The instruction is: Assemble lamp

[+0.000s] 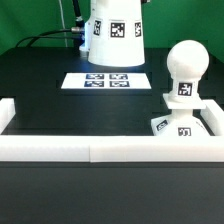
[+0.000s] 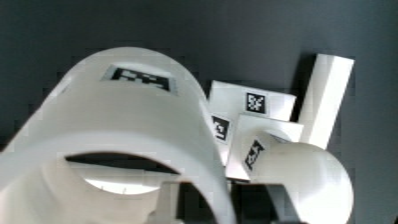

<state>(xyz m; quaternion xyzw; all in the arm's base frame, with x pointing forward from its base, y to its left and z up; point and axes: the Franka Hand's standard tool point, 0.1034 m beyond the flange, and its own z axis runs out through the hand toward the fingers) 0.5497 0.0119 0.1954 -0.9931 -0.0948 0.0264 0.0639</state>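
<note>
The white cone shade [image 2: 125, 110] fills the lower left of the wrist view, with one tag on its outer wall. My gripper [image 2: 221, 206] is shut on the shade's rim wall, with a dark finger [image 2: 267, 205] on either side. In the exterior view the shade [image 1: 113, 35] is at the top centre, to the left of the bulb; its top and the gripper are cut off by the frame. The rounded bulb [image 1: 187, 62] stands upright on the flat square base [image 1: 198, 118] at the exterior view's right. In the wrist view the bulb [image 2: 299, 168] and the base [image 2: 258, 105] show beyond the shade.
A white frame wall [image 1: 100, 150] runs along the front and turns up both sides; the base sits in its right corner. The wall also shows in the wrist view [image 2: 329, 90]. The marker board [image 1: 105, 80] lies flat at the middle. Black cables [image 1: 50, 38] run at the back left.
</note>
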